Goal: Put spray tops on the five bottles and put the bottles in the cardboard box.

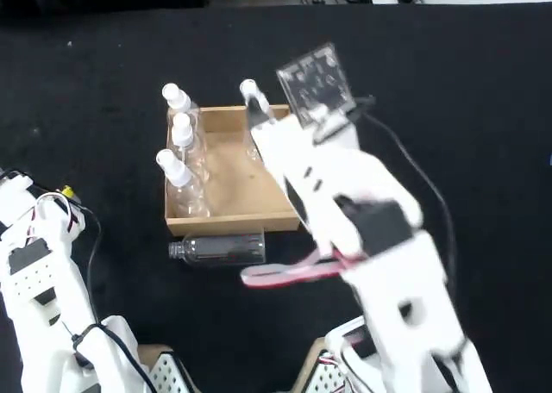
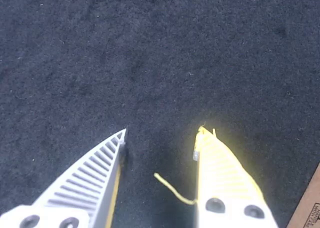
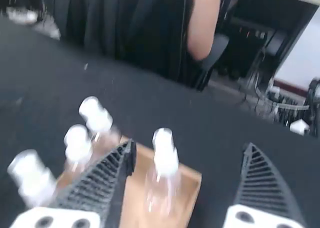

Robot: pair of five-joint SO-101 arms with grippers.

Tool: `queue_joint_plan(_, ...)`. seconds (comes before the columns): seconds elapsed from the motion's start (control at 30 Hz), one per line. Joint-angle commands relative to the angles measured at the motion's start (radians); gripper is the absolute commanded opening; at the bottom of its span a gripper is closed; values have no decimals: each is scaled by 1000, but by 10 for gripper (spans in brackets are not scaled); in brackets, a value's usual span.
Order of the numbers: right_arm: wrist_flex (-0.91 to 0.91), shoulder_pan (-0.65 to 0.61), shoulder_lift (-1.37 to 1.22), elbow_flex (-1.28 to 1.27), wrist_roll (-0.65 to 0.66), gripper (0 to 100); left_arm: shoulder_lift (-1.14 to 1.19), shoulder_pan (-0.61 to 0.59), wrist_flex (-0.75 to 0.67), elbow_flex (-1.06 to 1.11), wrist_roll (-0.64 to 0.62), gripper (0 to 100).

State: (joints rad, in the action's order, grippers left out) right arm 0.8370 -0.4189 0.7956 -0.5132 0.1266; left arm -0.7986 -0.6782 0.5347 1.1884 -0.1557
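Nearest the robot's base, the left arm (image 1: 34, 272) sits at the near left edge of the black cloth worktop (image 1: 103, 65). Its left end effector (image 2: 162, 133) is open. One ribbed white finger (image 2: 95, 173) and one yellow finger (image 2: 220, 173) are spread apart above bare black cloth, with nothing between them.

Just ahead, a clear plastic bottle without a spray top (image 1: 220, 248) lies on its side on the worktop, right beside the near wall of the shallow brown cardboard box (image 1: 233, 221).

Inside the box, three clear bottles with white spray tops stand upright in a row along the left wall: the nearest bottle (image 1: 177, 182), the middle bottle (image 1: 185, 143) and the farthest bottle (image 1: 178, 104). A fourth clear bottle with a white spray top (image 3: 165, 160) stands upright on the box floor near the far right corner.

The right arm (image 1: 371, 229) stretches from the near edge out over the right side of the box. Its right end effector (image 3: 188, 148) is wide open. In the right wrist view the fourth bottle shows between the two ribbed black fingers (image 3: 100, 180), touching neither.
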Motion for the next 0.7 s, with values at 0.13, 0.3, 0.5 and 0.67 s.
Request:
queue_joint_plan(0.13,512,-196,229,90,301,234,-20,-13,-20,-25,-9,198)
queue_joint_plan(0.3,615,-385,229,45,321,234,-18,-122,-12,-58,-104,198)
queue_joint_plan(0.5,601,-511,228,-119,362,234,28,-226,-12,-102,-155,198)
queue_joint_plan(0.67,496,-526,228,-289,364,234,256,-246,-11,-228,-157,198)
